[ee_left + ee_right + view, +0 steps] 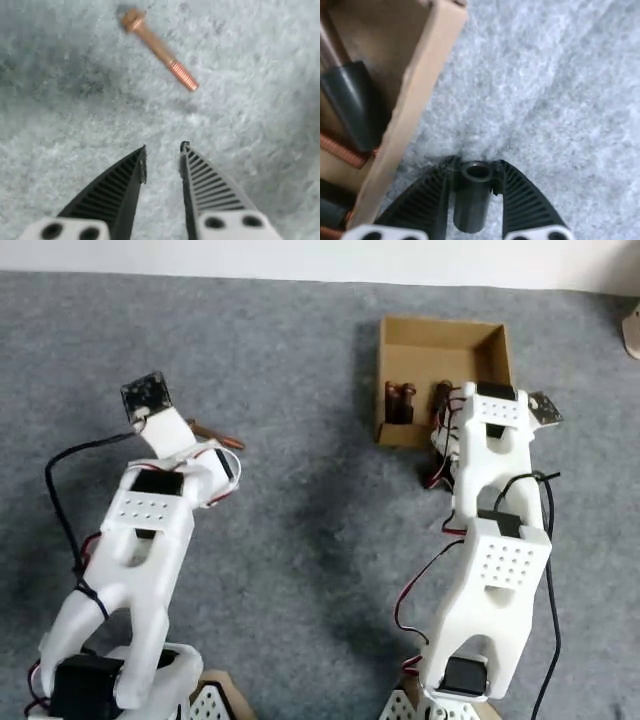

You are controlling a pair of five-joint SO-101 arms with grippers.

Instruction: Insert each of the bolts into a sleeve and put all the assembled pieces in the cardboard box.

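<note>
The left tool (164, 146) is partly open and empty, a bolt (157, 47) just ahead; right tool (476, 162) grips a sleeve (471, 205) beside the cardboard box (415, 105)

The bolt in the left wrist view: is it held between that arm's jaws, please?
No, the bolt lies loose on the grey carpet, beyond the tips of the open jaws and apart from them.

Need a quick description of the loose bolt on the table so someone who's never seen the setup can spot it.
Find the cardboard box at the table's far right, then look across to the left side: the bolt lies flat on the grey surface just beyond the open fingers of the left gripper. Unlike the boxed bolts, it is bare copper, with no black sleeve on it.
</note>
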